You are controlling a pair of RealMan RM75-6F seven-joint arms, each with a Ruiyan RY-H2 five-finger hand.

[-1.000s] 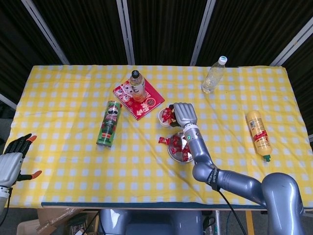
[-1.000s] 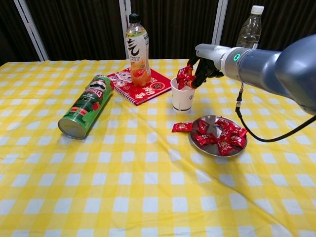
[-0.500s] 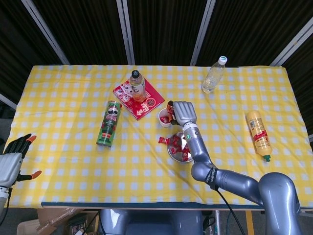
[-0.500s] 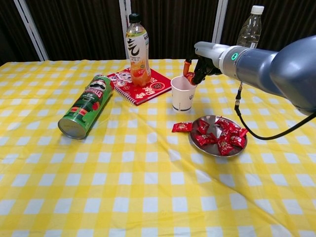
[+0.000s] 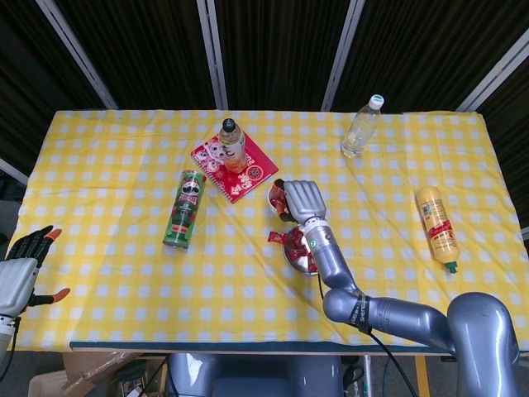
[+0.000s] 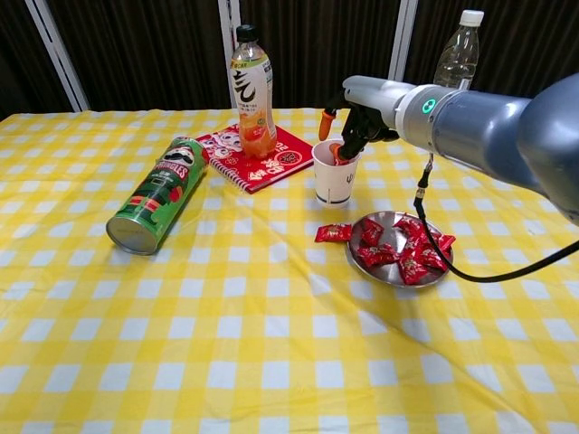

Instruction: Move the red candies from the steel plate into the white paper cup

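Observation:
The white paper cup (image 6: 333,181) stands behind the steel plate (image 6: 384,220), which holds several red candies (image 6: 409,257). One more red candy (image 6: 333,233) lies on the cloth left of the plate. My right hand (image 6: 357,122) hovers over the cup with its fingertips (image 6: 336,154) dipped into the mouth and nothing visible in its grasp; one finger points down at the left. From the head view the right hand (image 5: 302,198) covers most of the cup. My left hand (image 5: 21,269) stays at the table's near left edge, fingers spread and empty.
A green chip can (image 6: 156,193) lies on its side at the left. A red notebook (image 6: 262,155) and an orange drink bottle (image 6: 252,90) sit behind the cup's left. A clear water bottle (image 6: 454,54) stands at the back right, a yellow squeeze bottle (image 5: 436,225) far right.
My right hand held a bunch of red candies over the cup, then let them go. It has since shifted left and kept its fingertips at the cup's mouth. The left hand has not moved.

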